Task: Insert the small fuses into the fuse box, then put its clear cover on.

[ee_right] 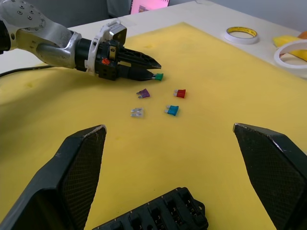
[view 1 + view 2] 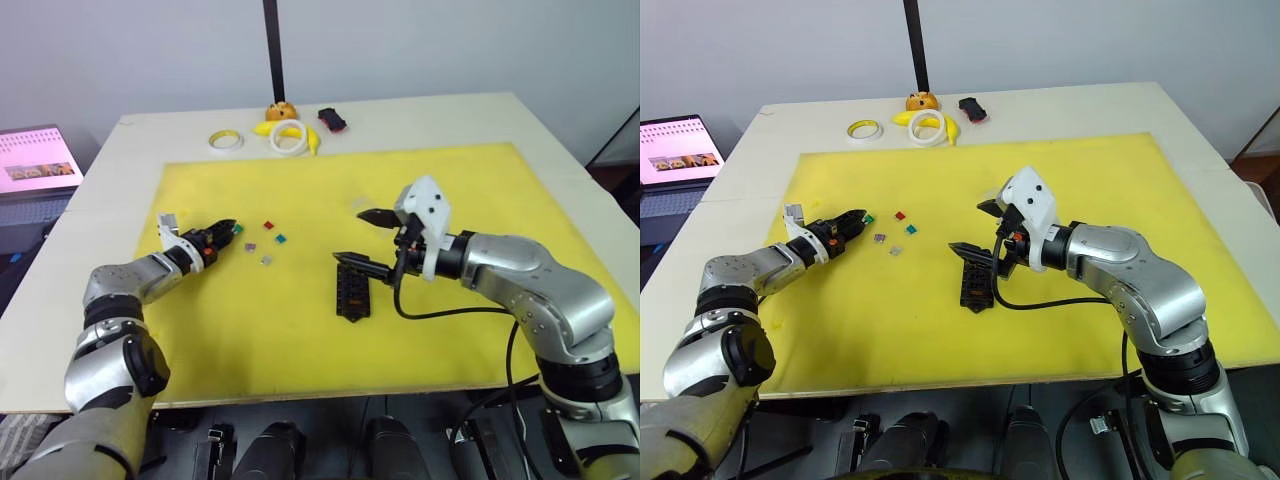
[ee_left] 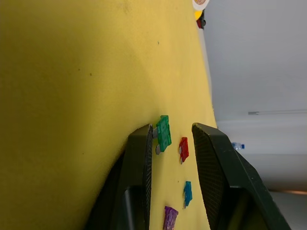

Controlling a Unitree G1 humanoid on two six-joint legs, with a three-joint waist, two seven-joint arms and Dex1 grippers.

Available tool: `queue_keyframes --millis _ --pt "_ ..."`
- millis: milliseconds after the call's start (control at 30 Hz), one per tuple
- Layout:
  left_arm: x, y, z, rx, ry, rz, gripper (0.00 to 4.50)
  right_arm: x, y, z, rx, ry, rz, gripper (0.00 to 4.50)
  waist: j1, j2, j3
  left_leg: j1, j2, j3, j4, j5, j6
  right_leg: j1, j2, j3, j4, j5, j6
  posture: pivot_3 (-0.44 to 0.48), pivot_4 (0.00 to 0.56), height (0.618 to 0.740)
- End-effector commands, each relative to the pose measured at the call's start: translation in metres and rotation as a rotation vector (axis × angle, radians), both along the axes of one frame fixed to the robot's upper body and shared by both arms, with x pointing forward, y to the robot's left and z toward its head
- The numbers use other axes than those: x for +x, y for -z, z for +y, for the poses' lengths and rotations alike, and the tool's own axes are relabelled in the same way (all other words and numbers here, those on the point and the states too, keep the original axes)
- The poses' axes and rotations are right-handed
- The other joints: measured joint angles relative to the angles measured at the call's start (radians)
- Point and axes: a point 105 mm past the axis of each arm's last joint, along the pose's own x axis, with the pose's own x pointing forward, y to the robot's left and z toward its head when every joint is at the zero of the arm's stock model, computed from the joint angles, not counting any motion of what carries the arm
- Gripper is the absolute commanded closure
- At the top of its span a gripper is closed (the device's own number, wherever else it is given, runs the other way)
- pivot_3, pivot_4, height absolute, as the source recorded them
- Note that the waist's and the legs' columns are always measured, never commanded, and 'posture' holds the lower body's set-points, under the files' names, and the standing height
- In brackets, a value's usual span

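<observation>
Four loose fuses [image 2: 270, 240] lying toward counter's far-left corner, green fuse [image 3: 163, 133] just between left tool [image 2: 229, 231] slightly parted fingers, nothing gripped; right tool [image 2: 368, 240] wide open, empty, over fuse box [image 2: 353, 292].

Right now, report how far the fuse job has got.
Done: nothing that shows; the fuse box slots in the right wrist view look empty. In hand: the left gripper is open around the green fuse on the yellow mat, with no grip yet. The right gripper hovers open over the box. Left: the red fuse, teal fuse, purple fuse and grey fuse, then the cover.
</observation>
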Motion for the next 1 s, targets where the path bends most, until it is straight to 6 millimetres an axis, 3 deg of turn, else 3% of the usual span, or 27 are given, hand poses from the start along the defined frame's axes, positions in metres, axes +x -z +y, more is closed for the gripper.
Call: queue_keyframes --millis 33,167,300,433,533,767,900,1000 --pt "-0.007 0.023 0.002 0.035 -0.007 0.087 3.11 -0.004 -0.015 0.0 0.013 -0.012 -0.063 0.0 0.0 0.0 0.0 0.0 0.0 0.0 0.0 0.0 0.0 0.0 0.0 0.0 0.0 0.0 0.0 0.0 0.15 0.74" --pt "-0.008 0.031 -0.002 0.103 0.013 0.12 3.11 -0.003 -0.016 -0.002 0.014 -0.006 -0.063 0.0 0.001 0.0 0.0 0.0 0.0 0.0 0.0 0.0 0.0 0.0 0.0 0.0 0.0 0.0 0.0 0.0 0.15 0.74" --pt "-0.008 0.035 0.001 0.167 0.0 0.134 4.45 -0.004 -0.016 -0.001 0.014 -0.008 -0.066 0.0 0.003 0.001 -0.001 0.0 0.0 0.0 0.0 0.0 0.0 0.0 0.0 0.0 0.0 0.0 0.0 0.0 0.15 0.74" --pt "-0.009 0.024 0.012 0.19 0.001 0.115 4.49 -0.004 -0.017 -0.001 0.017 -0.006 -0.068 0.0 -0.002 0.004 -0.005 0.001 0.0 0.001 -0.001 0.0 0.0 0.001 0.0 0.001 0.0 0.0 0.0 0.0 0.15 0.74" --pt "-0.01 0.006 0.019 0.178 0.015 0.073 4.49 -0.004 -0.017 -0.002 0.016 -0.004 -0.068 0.0 -0.011 0.003 -0.005 0.001 0.001 0.001 -0.001 0.0 0.0 0.0 0.001 0.001 0.0 0.0 0.0 0.0 0.15 0.74" --pt "-0.014 -0.067 0.019 0.102 0.094 -0.142 4.49 -0.005 -0.022 -0.005 0.063 -0.008 -0.046 0.0 -0.027 0.001 -0.003 -0.006 0.001 0.001 -0.002 0.0 0.0 -0.009 0.001 0.002 0.003 0.0 0.0 0.0 0.15 0.74" --pt "-0.032 -0.117 -0.011 0.039 0.255 -0.333 4.49 -0.008 -0.032 -0.004 0.23 -0.018 0.039 0.0 -0.021 -0.001 -0.002 -0.007 0.001 0.001 -0.001 0.0 0.0 -0.009 0.001 0.002 0.002 0.0 0.0 0.0 0.15 0.74" --pt "-0.042 -0.132 -0.034 0.028 0.341 -0.408 4.49 -0.01 -0.037 -0.002 0.338 -0.024 0.101 0.0 -0.016 -0.001 -0.002 -0.007 0.0 0.0 -0.001 0.0 0.0 -0.008 0.0 0.002 0.002 0.0 0.0 0.0 0.15 0.74"
